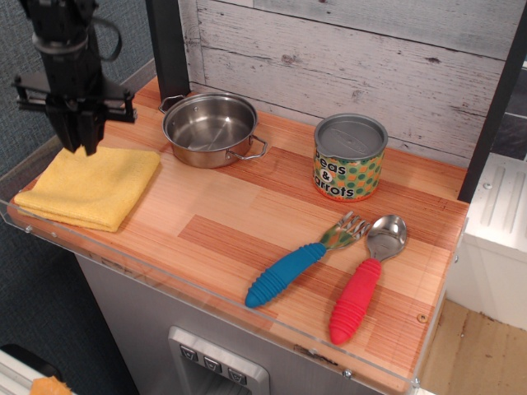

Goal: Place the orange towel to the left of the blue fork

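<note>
The orange towel (89, 184) lies folded flat at the left end of the wooden counter (247, 214), close to the clear front rim; its longer side runs from the near-left corner up toward the back right, so one corner points at the steel pot (210, 128). Over its back edge hangs the black gripper (80, 136), pointing straight down, its fingers drawn close together with barely a gap showing between them — whether the tips touch the cloth cannot be told from this angle. The blue fork (300, 263) rests well apart from the towel, on the right half of the counter near the front; its long axis slants from the ribbed handle at the lower left to the shiny tines at the upper right. Just beside it on the right lies a red-handled spoon (366, 280), slanted much the same way — bowl close to the fork's tines. Behind the two stands a can (349, 158) labelled peas and carrots, upright. Between towel and fork the counter shows bare wood, with the pot behind, near the plank wall (354, 49).
</note>
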`<state>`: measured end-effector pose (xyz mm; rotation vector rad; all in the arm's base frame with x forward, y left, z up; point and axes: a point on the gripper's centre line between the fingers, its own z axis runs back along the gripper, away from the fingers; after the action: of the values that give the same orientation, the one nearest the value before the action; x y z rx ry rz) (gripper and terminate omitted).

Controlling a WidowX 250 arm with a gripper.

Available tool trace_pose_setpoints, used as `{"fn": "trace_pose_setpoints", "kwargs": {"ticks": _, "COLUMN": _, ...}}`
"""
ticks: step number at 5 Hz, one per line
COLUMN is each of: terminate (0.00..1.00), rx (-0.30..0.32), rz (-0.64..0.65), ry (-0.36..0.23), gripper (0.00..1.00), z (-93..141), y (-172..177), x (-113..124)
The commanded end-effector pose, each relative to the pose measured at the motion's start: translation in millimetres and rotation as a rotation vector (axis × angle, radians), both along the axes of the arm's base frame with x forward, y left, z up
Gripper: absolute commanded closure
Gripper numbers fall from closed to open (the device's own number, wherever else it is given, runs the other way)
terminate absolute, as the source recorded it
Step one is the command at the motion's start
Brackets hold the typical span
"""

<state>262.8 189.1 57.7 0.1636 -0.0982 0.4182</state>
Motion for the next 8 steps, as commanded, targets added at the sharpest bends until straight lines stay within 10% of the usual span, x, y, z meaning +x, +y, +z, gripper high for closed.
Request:
{"fn": "trace_pose_setpoints", "kwargs": {"ticks": 1, "terminate": 0.0, "rx": -0.029, "rz": -0.025, "ry": -0.036, "gripper": 1.0, "z": -21.7, "y": 9.8, "x": -3.9}}
{"fn": "trace_pose_setpoints", "kwargs": {"ticks": 8, "terminate": 0.0, "rx": -0.109, "rz": -0.311, "ry": 0.029, "gripper": 1.0, "z": -40.4, "y": -46.4, "x": -5.0}}
